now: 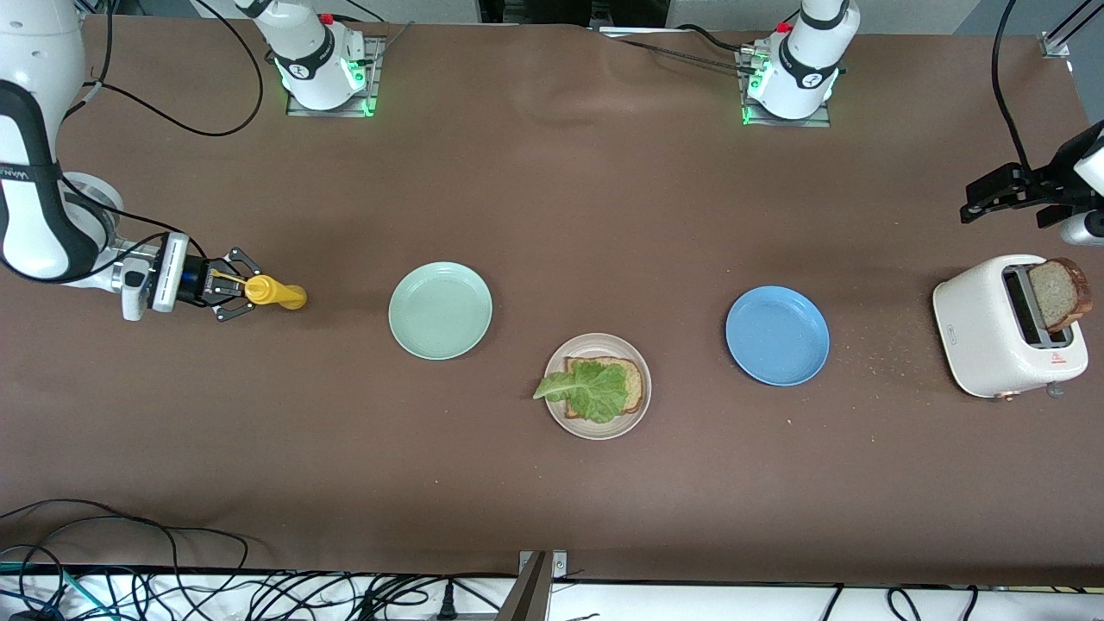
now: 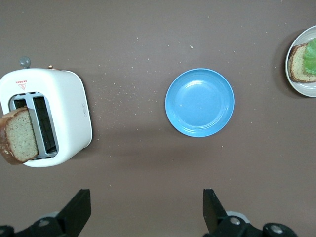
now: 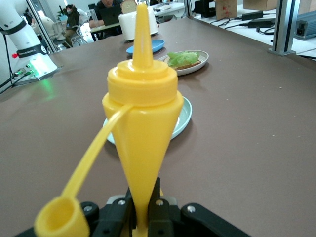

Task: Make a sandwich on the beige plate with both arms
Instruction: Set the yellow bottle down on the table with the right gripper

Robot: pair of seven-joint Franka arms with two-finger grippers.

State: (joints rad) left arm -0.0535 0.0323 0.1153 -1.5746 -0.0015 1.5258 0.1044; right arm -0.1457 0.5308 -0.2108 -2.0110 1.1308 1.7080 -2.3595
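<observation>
I see a brown table [image 1: 552, 198] holding a mint-green plate [image 1: 440, 310], a blue plate [image 1: 777, 335], a white toaster [image 1: 992, 332] with crumbs [image 1: 888, 349] beside it, and a yellow squeeze bottle [image 1: 274, 292] toward the right arm's end.

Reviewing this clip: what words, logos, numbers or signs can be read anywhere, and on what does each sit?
Nothing can be quoted with certainty.
Right arm: white lettering on a black band, too blurred to read.
Toaster: red triangular warning sign with a line of text beside it, too small to read.
Toaster's side: small mark, unreadable.
</observation>
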